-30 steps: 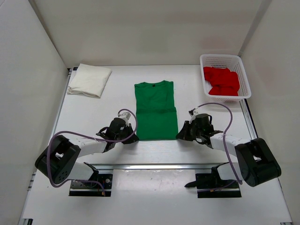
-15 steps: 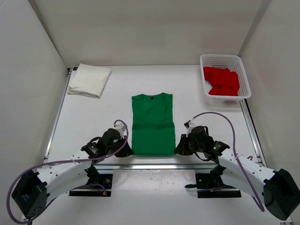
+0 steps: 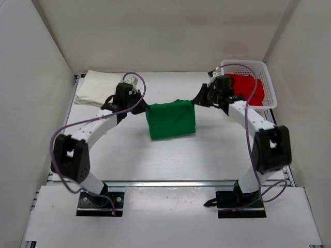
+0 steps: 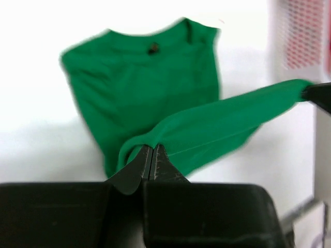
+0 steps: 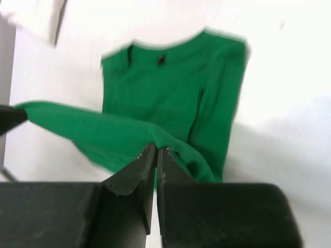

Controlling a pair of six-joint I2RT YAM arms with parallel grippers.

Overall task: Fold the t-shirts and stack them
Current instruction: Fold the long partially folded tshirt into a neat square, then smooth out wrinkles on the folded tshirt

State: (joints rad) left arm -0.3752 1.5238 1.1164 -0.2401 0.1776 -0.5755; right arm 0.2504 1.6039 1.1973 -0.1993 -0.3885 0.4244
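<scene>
The bright green t-shirt [image 3: 170, 120] lies at mid-table, its near hem lifted and stretched taut over its upper half. My left gripper [image 3: 145, 107] is shut on the hem's left corner, with the green cloth [image 4: 170, 103] pinched at its tips [image 4: 151, 150]. At the right corner my right gripper [image 3: 195, 101] is shut as well, and the green shirt [image 5: 170, 98] spreads beyond its tips [image 5: 156, 150]. A folded cream-white t-shirt [image 3: 98, 88] rests at the back left. The red t-shirt [image 3: 245, 88] sits crumpled in the basket.
The white mesh basket [image 3: 269, 77] stands at the back right, close to my right arm. White walls close in the table on three sides. A metal rail [image 3: 186, 183] runs along the near edge, above the two arm bases.
Both grippers have risen from the near edge and carried the green shirt's hem far back over its body, so the shirt now lies doubled. The arms now stretch far forward.
</scene>
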